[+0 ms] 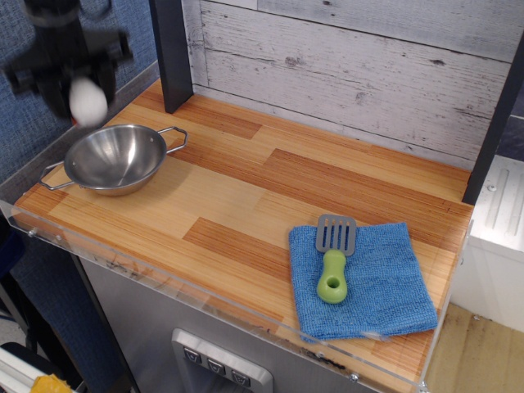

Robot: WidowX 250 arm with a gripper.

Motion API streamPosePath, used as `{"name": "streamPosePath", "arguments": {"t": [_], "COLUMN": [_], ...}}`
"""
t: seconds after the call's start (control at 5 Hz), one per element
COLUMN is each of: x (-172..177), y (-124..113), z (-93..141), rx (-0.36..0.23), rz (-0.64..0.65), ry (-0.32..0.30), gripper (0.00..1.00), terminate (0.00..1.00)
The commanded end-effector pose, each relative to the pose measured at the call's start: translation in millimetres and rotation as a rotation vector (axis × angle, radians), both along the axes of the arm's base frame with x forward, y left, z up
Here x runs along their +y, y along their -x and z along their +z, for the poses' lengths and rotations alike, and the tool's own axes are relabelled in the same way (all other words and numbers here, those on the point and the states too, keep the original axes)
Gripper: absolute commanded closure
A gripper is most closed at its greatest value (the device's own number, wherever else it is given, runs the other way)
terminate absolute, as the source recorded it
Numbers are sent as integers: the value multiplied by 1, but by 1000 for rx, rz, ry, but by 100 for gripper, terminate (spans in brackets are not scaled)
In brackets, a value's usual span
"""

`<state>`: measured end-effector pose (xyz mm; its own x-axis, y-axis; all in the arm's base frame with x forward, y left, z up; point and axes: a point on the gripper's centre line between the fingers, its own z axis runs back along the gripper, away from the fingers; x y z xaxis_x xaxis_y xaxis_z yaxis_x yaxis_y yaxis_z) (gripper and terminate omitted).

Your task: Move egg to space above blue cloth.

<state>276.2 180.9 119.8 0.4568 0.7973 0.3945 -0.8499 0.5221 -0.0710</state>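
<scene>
The arm is hanging at the upper left of the frame, motion-blurred, wrist pointing down. Its gripper (86,100) is clamping the egg (88,100) between dark fingers (109,70).

No legible text, label, brand, number or sign found on any surface in view
</scene>
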Motion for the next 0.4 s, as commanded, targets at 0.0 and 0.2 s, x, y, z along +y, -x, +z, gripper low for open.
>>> {"name": "streamPosePath", "arguments": {"t": [0.0, 0.2], "x": [-63, -110], "y": [-40, -65], "z": [43, 44], "rx": [-105, -111], "rz": [-181, -294], "ry": [-23, -12], "gripper": [100, 100], "terminate": [0, 0]}}
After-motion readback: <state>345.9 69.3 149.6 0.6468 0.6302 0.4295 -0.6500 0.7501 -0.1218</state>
